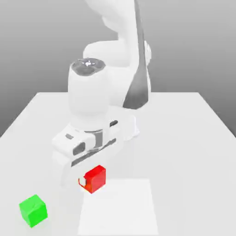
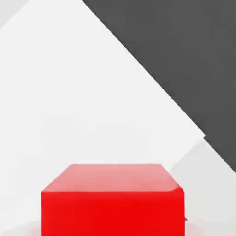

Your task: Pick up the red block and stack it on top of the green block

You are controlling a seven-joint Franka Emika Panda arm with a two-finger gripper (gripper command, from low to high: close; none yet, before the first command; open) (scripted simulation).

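Observation:
The red block (image 1: 97,177) is a small bright red cube, and my gripper (image 1: 92,180) is shut on it under the white hand (image 1: 90,143). One finger (image 1: 83,182) shows against the cube's side on the exterior view's left. In the hand view the red block (image 2: 113,200) sits close, its top face and one side showing. The green block (image 1: 33,210) rests on the white table (image 1: 184,138), ahead of the gripper and toward the exterior view's left, well apart from the red cube. I cannot tell whether the red cube is clear of the table.
The arm's white body (image 1: 131,55) rises behind the hand at the back of the table. A paler rectangular patch (image 1: 119,207) lies on the tabletop beside the red cube. Dark floor (image 2: 184,55) shows past the table's edge in the hand view.

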